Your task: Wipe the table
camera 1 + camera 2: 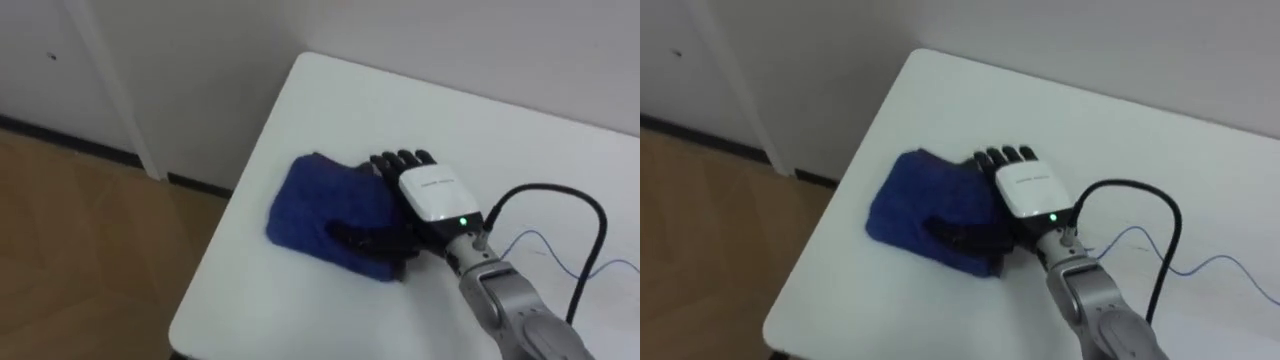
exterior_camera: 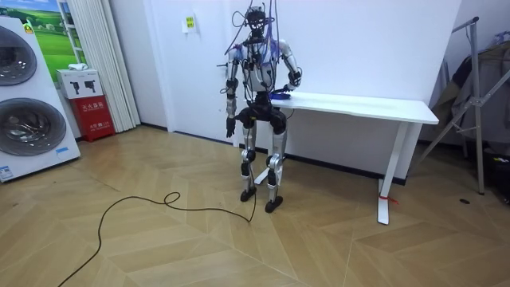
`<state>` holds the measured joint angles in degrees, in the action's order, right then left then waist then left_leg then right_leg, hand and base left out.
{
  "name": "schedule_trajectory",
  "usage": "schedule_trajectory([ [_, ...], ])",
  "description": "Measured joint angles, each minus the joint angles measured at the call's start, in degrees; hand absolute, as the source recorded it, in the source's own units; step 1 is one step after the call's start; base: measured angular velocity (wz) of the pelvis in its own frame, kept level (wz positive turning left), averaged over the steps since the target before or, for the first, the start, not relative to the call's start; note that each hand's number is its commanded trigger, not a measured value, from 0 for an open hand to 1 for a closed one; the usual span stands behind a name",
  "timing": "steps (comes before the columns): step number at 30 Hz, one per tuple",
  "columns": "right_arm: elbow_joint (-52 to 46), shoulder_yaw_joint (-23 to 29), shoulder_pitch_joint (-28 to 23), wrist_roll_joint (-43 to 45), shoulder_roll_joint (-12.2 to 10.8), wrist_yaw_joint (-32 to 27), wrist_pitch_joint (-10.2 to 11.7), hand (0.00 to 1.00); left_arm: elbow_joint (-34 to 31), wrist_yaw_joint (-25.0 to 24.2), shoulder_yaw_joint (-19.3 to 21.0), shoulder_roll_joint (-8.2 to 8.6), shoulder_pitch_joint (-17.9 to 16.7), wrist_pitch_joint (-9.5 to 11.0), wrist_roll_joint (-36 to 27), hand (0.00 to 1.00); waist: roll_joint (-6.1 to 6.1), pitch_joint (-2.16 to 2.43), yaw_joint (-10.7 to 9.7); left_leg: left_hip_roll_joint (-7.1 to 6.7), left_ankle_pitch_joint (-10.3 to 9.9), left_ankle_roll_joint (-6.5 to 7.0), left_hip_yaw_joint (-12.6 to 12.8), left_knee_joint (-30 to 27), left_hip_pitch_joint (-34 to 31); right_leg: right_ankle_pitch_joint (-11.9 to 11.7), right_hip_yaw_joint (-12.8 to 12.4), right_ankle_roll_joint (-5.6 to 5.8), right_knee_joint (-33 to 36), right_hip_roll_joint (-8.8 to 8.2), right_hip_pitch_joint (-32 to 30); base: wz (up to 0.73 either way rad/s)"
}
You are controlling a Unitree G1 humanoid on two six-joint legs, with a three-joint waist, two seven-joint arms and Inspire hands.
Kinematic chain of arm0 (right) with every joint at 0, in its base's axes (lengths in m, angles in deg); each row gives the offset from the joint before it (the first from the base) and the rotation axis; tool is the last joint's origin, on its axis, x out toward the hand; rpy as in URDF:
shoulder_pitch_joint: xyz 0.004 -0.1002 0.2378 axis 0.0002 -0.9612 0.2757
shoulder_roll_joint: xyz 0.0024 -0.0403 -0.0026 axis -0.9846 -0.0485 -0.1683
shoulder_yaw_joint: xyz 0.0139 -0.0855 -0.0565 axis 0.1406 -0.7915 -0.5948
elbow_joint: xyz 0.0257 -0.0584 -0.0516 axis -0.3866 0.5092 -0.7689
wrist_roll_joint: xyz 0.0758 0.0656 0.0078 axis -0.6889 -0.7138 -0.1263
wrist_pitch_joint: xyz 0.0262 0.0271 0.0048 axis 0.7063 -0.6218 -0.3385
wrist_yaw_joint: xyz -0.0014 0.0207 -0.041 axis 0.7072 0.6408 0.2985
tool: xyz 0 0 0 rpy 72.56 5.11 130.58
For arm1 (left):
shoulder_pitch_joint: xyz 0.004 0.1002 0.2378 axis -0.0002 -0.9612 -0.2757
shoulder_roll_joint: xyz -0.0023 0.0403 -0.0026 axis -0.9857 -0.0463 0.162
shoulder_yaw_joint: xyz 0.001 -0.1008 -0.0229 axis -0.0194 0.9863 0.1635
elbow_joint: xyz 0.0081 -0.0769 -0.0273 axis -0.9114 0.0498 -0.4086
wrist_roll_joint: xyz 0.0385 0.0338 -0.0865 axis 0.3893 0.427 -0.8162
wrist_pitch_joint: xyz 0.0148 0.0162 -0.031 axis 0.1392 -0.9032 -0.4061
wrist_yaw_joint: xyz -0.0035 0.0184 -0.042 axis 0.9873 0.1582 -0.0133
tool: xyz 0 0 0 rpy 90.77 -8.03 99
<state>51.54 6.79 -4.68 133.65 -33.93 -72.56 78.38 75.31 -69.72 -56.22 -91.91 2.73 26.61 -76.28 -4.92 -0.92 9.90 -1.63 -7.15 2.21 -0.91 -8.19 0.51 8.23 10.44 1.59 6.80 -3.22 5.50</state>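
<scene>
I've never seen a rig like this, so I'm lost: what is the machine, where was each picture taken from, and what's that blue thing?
It is a humanoid robot on two legs, with two arms ending in fingered hands. The room view comes from a camera standing in the room: the robot stands at the end of a white table. The two eye views come from a camera on its head, looking down. On the table lies a bunched blue cloth. The right hand rests flat on it, pressing rather than gripping. The left hand hangs at its side.
</scene>
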Motion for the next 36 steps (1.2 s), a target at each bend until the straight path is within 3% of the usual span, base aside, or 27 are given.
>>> schedule_trajectory([
  [3,0.9,0.0,0.0,-0.1,-0.2,0.8,0.0,0.0,0.0,0.0,0.0,-0.02,0.0,0.0,-0.1,0.0,0.18,0.16,0.2,-0.03,-0.1,-0.04,0.2,0.2,0.3,0.0,0.7,-0.07,0.2,0.13,0.0,-0.05],
  [9,-0.3,0.1,-0.8,0.9,-0.7,0.7,0.1,0.0,0.2,0.1,0.7,0.07,-0.3,0.0,0.6,0.0,-0.76,0.62,1.2,-0.08,-0.2,0.06,0.4,0.4,1.1,0.0,0.4,-0.08,1.0,0.14,0.4,-0.05],
  [14,-2.2,0.6,-2.0,1.5,-1.9,0.0,1.1,0.0,0.2,1.1,1.0,0.46,-0.4,0.0,0.6,0.0,-0.51,0.46,0.9,-0.11,-0.3,0.11,0.3,0.3,1.3,0.0,0.5,-0.08,1.0,0.12,0.5,0.0],
  [19,-4.7,1.2,-2.1,0.8,-2.7,-0.8,2.4,0.0,0.1,1.7,1.0,0.68,-0.6,0.0,0.6,0.0,0.28,0.01,0.0,-0.06,-0.4,0.12,0.6,0.4,1.2,0.0,0.7,-0.07,1.0,0.13,0.4,0.0],
  [24,-9.7,1.0,-4.1,0.1,-2.6,-1.4,2.8,0.0,0.1,2.0,1.1,1.19,-0.4,0.1,-0.4,0.0,0.41,0.15,0.0,-0.01,-0.5,0.15,0.7,0.5,1.2,0.0,0.9,-0.07,0.9,0.13,0.1,0.0],
  [28,-12.0,1.0,-4.6,-0.3,-2.7,-1.4,3.5,0.0,0.1,2.3,1.1,1.78,-0.3,1.4,-0.4,0.0,0.08,0.37,0.0,-0.02,-0.5,0.26,0.8,0.5,1.2,0.0,0.9,-0.07,1.0,0.08,0.1,0.0],
  [36,-15.6,1.0,-5.9,-0.1,-2.8,-1.8,4.5,0.0,0.2,2.3,1.1,2.12,-0.2,1.6,-0.2,0.0,0.13,0.43,0.0,0.0,-0.7,0.4,1.7,0.5,1.2,0.0,1.1,-0.07,1.0,-0.04,0.1,-0.03],
])
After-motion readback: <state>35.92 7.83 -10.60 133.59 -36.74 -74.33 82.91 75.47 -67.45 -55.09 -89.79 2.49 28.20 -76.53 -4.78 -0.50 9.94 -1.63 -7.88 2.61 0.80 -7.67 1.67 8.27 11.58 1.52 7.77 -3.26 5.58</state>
